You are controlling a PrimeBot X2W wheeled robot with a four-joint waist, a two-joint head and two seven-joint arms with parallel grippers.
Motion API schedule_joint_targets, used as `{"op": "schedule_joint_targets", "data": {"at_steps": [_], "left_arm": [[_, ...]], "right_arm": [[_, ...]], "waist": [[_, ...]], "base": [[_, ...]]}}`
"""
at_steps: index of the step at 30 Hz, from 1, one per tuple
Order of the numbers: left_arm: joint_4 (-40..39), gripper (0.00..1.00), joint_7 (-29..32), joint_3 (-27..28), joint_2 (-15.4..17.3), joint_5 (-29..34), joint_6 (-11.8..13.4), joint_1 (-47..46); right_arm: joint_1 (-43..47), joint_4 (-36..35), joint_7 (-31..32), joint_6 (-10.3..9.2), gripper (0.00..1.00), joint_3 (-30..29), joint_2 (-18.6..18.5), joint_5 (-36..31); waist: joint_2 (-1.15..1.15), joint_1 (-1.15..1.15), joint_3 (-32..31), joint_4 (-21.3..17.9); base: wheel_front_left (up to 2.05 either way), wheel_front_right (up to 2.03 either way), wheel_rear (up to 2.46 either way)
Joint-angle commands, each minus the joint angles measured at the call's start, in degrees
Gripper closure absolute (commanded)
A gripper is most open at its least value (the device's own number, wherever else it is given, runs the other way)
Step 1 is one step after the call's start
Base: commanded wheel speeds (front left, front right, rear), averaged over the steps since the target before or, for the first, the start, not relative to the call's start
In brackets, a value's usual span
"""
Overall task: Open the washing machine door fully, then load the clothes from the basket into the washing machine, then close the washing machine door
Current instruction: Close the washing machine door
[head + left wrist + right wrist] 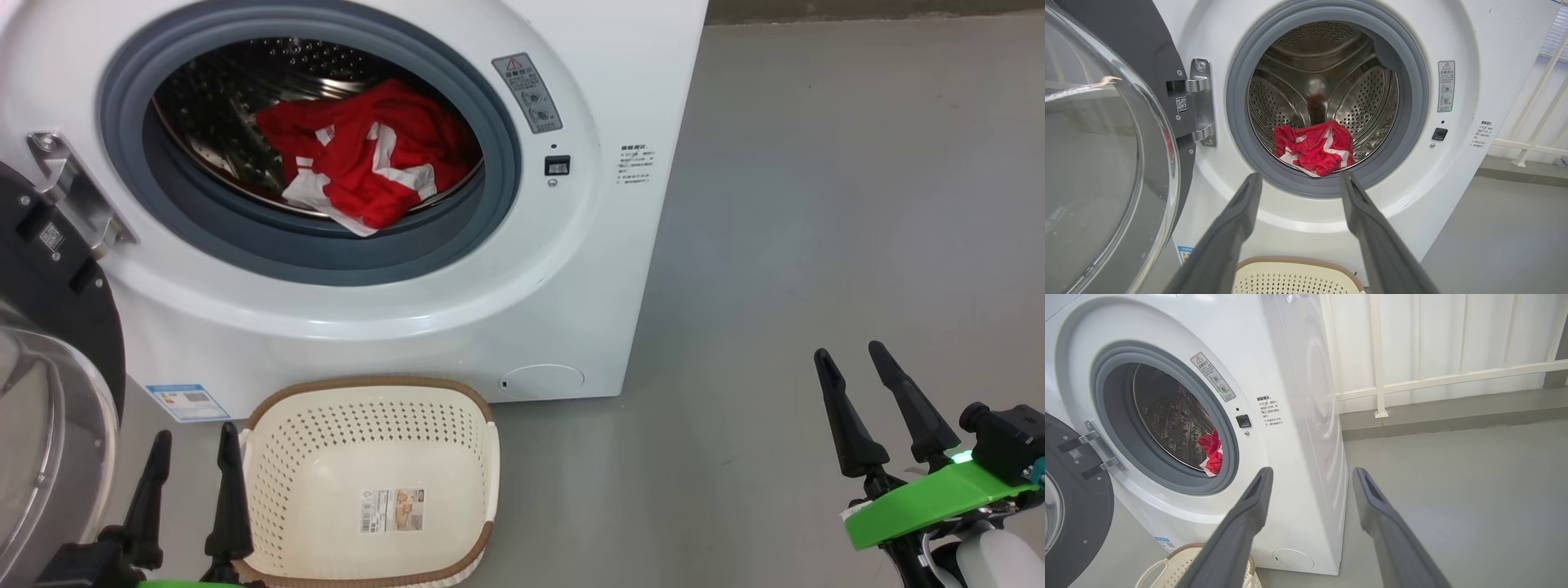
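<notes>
Clothes are in the washing machine, a red bundle with white stripes and patches lying at the lower front of the perforated steel drum, one pale corner drooping over the lip toward the grey gasket. The washing machine door stands swung wide to the robot's left, hanging on its metal hinge, its clear glass bowl bulging out at the lower left of the head view. On the grey floor, right in front of the machine and below the opening, sits the basket, its smooth bottom showing the label sticker. The left gripper hovers between the door and the basket's left rim, fingers spread apart with nothing between them; from its wrist camera they point up at the lower edge of the opening and the red bundle beyond. Over on the right, well apart from the machine, the right gripper hangs above the floor, its fingers likewise parted and holding nothing
</notes>
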Motion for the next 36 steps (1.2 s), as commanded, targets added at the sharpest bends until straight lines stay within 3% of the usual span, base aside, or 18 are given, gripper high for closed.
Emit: {"op": "schedule_joint_targets", "data": {"at_steps": [1, 36], "left_arm": [[-1.39, 0.0, -0.29, 1.53, 0.73, 0.32, 0.42, -0.28], [-1.65, 0.0, -0.29, 2.09, 0.72, 1.32, 0.42, -0.31]], "right_arm": [[0.19, -1.13, -0.27, 0.51, 0.0, 0.84, -0.73, -0.58], [0.79, -1.99, -0.27, 0.51, 0.0, 0.44, -0.17, -1.01]], "waist": [[0.0, 0.0, -0.05, -0.02], [0.0, 0.0, -0.97, 0.42]], "base": [[0.0, 0.0, 0.0], [-0.01, 0.01, 0.0]]}}
